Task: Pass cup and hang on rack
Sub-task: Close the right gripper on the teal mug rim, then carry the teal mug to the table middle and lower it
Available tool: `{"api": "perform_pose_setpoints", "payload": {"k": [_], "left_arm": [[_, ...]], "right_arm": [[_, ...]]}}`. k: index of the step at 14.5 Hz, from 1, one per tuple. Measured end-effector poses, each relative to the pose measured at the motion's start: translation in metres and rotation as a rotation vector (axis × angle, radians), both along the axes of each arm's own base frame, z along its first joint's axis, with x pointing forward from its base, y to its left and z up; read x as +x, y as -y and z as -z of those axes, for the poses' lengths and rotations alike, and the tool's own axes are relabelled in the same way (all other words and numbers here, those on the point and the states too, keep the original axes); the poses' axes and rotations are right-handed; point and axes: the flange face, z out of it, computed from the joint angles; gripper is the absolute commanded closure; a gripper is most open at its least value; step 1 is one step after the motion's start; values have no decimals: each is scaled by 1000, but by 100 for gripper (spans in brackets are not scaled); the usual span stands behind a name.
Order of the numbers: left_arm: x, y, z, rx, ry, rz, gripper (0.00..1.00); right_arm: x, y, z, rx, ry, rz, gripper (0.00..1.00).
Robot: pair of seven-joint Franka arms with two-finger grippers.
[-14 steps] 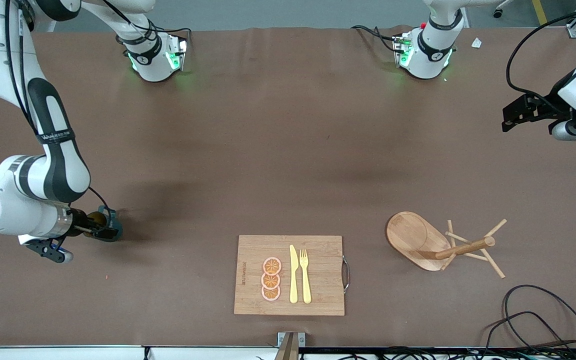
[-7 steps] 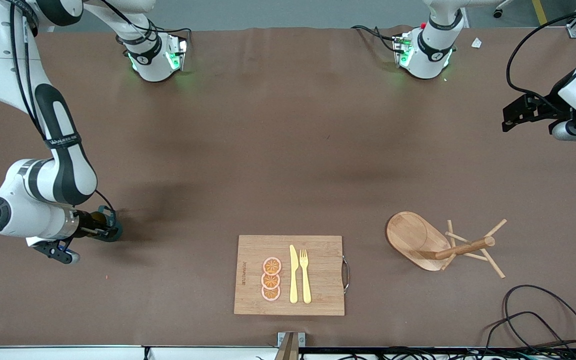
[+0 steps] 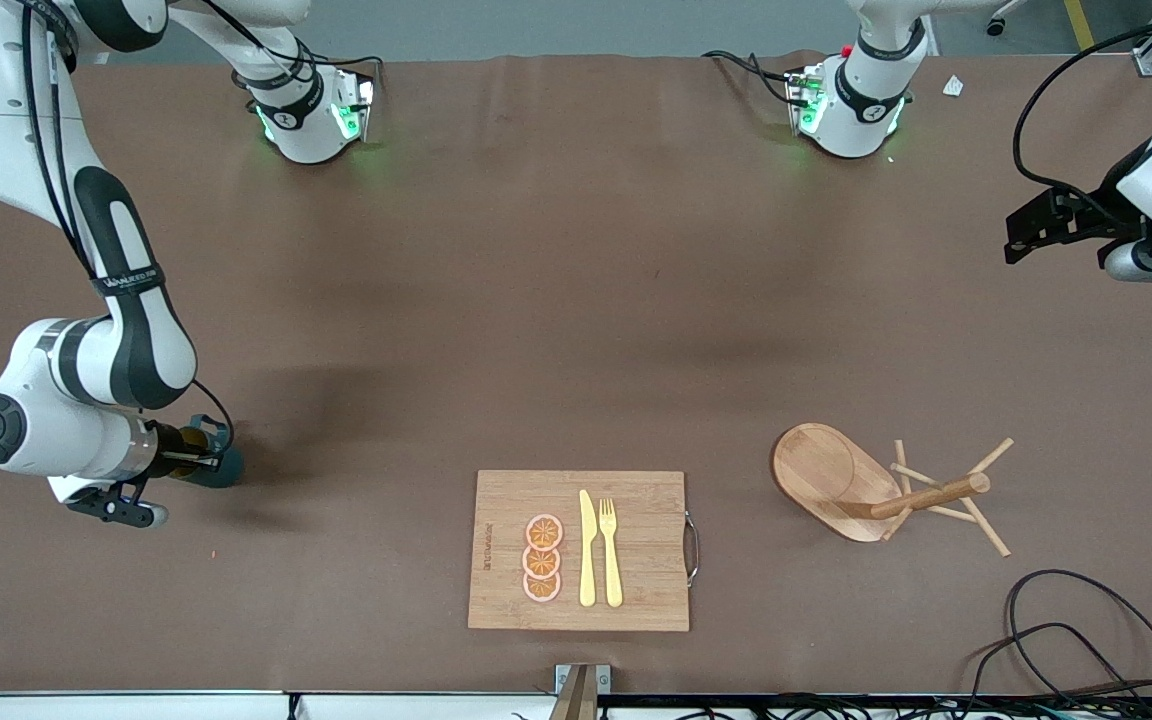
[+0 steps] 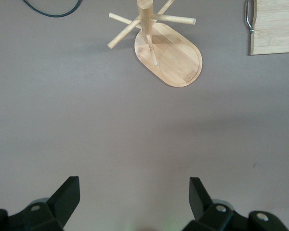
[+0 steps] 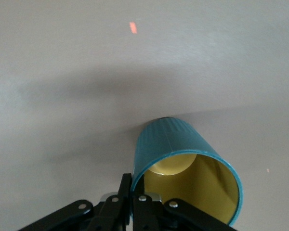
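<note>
The teal cup [image 3: 217,463] with a yellow inside is at the right arm's end of the table, upright. My right gripper [image 3: 198,458] is shut on its rim, one finger inside and one outside. The right wrist view shows the cup [image 5: 176,139] and the gripper [image 5: 137,185] low at the table; I cannot tell if the cup touches it. The wooden rack [image 3: 829,478] stands at the left arm's end, also in the left wrist view [image 4: 176,60]. My left gripper [image 3: 1016,240] waits open and empty, high above the table [image 4: 135,192].
A bamboo cutting board [image 3: 578,550] with orange slices, a yellow knife and a fork lies near the front edge, between cup and rack; its corner shows in the left wrist view [image 4: 277,26]. Black cables [image 3: 1066,620] lie at the front corner near the rack.
The right arm's wrist has shifted a little toward the table's middle, still gripping the cup, which stays almost in place. The left arm has not moved.
</note>
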Motion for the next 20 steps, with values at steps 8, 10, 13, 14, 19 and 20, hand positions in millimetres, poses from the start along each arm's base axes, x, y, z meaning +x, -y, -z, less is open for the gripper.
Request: {"api": "perform_pose_setpoints", "payload": {"k": [8,10,13,14,19,20], "left_arm": [[0,-2,0,0,-3,-3,0],[0,-2,0,0,-3,-4,0],[0,-3,1,0,-4,-6,0],[1,-4,1,0,-5,-6,0],[1,-4,3,0,-7,-3,0],[2,-4,3,0,-9,0,0]], "right_arm": [[-12,-197,-53,35,-15,-538,100],[-26,-268,-73,36,20,-641,100],[-60,-383,-112,45,98,-794,100],[-76,-418,-121,49,116,-825,100],[-139,-531,-143,81,168,-849,100],[-144,-547,-139,94,172,-844,100]]}}
